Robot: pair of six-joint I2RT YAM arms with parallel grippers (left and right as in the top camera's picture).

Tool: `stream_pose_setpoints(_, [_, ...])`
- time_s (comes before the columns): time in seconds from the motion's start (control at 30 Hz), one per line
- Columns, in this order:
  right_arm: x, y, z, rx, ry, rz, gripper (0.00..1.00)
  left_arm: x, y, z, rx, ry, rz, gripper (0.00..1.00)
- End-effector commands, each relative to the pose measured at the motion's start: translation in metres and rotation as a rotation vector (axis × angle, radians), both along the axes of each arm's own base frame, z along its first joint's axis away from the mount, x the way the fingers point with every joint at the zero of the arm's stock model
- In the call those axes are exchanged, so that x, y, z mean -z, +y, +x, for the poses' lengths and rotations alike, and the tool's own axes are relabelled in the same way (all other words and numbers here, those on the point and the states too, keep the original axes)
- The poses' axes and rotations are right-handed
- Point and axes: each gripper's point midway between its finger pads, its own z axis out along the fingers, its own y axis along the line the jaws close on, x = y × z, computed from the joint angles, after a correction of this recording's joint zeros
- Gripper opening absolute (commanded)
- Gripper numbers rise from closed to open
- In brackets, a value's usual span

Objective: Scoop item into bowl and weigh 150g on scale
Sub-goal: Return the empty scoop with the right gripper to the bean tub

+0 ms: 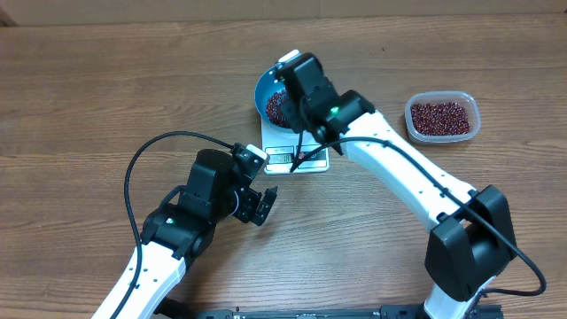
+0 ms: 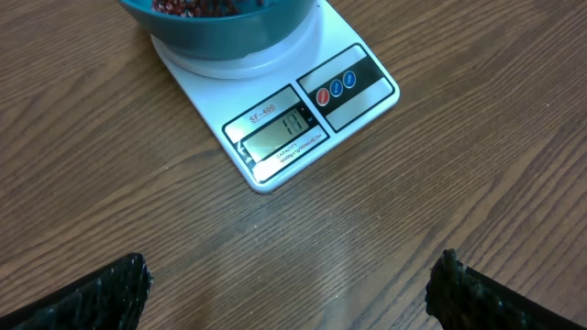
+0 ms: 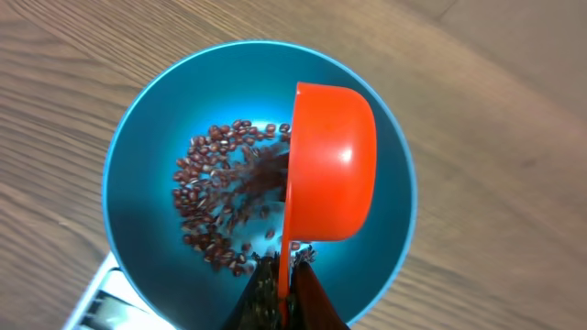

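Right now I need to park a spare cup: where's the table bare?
Widest bare wood: left of the bowl and scale, past the left arm's cable. Narrower: between right arm and bean tub. Crowded around the scale.

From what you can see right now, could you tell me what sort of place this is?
Probably a robot test bench rather than a kitchen: two cabled robot arms reach over a wood-grain table, with only a small scale, a blue bowl and a clear tub of beans set out.
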Motion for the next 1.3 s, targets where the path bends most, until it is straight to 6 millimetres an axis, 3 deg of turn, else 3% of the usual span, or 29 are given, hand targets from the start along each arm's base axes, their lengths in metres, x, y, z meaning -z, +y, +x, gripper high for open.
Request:
stream_pose_setpoints(0.0, [-0.023,-0.009,0.009,0.018,-0.119,-0.144,0.04,0.003,0.002,0.001,-0.015,0.008,0.002,0.99])
stream_pose_setpoints(0.37, [-0.023,0.002,0.006,-0.035,-0.079,-0.054,0.04,0.003,0.002,0.001,-0.014,0.008,0.002,1.0])
stream_pose_setpoints(0.57, [-0.057,-0.013,0.007,-0.034,-0.052,0.149,0.04,0.003,0.002,0.001,-0.014,0.008,0.002,1.0])
stream_pose_setpoints(0.7, [-0.087,-0.047,0.006,-0.021,-0.045,0.249,0.04,0.003,0.002,0.001,-0.015,0.008,0.002,1.0])
stream_pose_setpoints(0.83, [-0.113,-0.107,0.004,0.082,-0.064,0.274,0.04,0.003,0.002,0.001,-0.015,0.008,0.002,1.0])
stream_pose_setpoints(0.97, [-0.127,-0.168,-0.003,0.211,-0.071,0.265,0.04,0.003,0.002,0.001,-0.014,0.008,0.002,1.0])
stream_pose_setpoints(1.1, [-0.117,-0.224,-0.012,0.346,-0.021,0.246,0.04,0.003,0.002,0.001,-0.014,0.008,0.002,1.0])
stream_pose_setpoints(1.27, [-0.082,-0.274,-0.025,0.481,0.089,0.223,0.04,0.003,0.002,0.001,-0.014,0.008,0.002,1.0])
